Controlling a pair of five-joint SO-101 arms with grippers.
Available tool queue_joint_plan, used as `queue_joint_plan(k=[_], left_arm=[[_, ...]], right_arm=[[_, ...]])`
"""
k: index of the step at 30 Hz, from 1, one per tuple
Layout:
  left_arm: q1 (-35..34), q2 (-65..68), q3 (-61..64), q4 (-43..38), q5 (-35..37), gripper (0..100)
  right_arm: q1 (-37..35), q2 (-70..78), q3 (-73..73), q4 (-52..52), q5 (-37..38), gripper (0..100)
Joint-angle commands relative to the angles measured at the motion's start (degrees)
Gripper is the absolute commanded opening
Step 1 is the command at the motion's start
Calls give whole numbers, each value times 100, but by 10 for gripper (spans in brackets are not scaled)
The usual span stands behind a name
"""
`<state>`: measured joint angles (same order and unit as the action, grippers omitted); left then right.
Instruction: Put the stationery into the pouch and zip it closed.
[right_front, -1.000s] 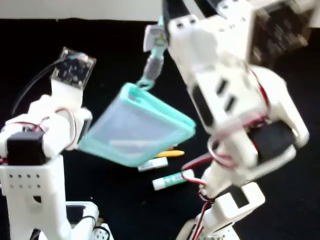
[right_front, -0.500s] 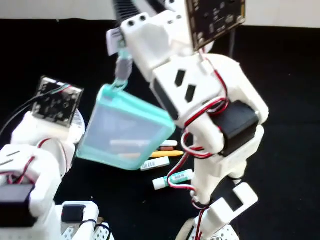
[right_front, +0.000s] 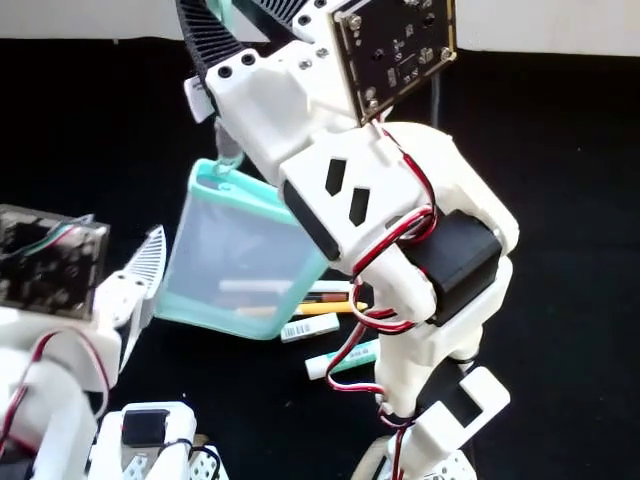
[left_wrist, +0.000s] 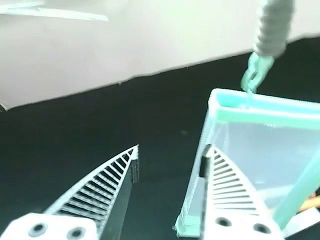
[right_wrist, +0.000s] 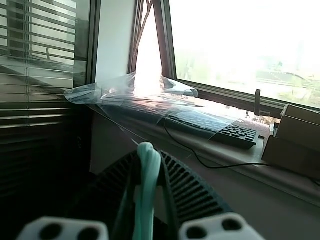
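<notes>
Dangling one pouch (right_front: 240, 255), right gripper (right_wrist: 147, 155) clenched on its strap (right_wrist: 144, 210), left gripper (left_wrist: 171, 150) released, at least four stationery pieces (right_front: 325, 308) below

A mint-green translucent plastic pouch (right_front: 235, 255) hangs tilted above the black surface (right_front: 560, 200), its cord running up to the right claw (right_front: 222, 20). The left claw (right_front: 150, 258) sits just beside the pouch's lower left side. Beneath lie a yellow pen (right_front: 328, 308), a white barcoded stick (right_front: 308, 328) and a white-and-green marker (right_front: 322, 366).
</notes>
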<state>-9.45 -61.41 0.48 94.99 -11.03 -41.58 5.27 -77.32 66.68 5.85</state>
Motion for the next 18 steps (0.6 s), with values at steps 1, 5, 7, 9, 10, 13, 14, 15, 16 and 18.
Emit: queue_joint_plan(k=[1, 5, 7, 9, 10, 13, 14, 15, 16, 18], left_arm=[[-48, 13, -409, 0, 141, 245], [-48, 268, -479, -299, 387, 245], [-48, 514, -488, -308, 440, 245], [-48, 708, -497, -316, 457, 246], [-48, 769, -497, -316, 457, 246], [-48, 787, -488, -457, 457, 245], [-48, 787, -488, -466, 457, 245], [-48, 787, -488, -466, 457, 245], [-48, 787, -479, -466, 457, 245], [-48, 813, -453, -466, 457, 245]], right_arm=[[-40, -92, 13, 4, -53, 6], [-92, -101, 4, 4, -53, 6], [-242, -101, 4, 4, -53, 6], [-382, -101, 4, -22, -53, 6], [-444, -101, 4, -31, -53, 6], [-558, -101, 4, -40, -44, 6], [-585, -101, -4, -40, -35, 6], [-602, -101, -22, -40, -35, 6], [-602, -101, -31, -48, -35, 6], [-602, -101, -40, -48, -53, 6]])
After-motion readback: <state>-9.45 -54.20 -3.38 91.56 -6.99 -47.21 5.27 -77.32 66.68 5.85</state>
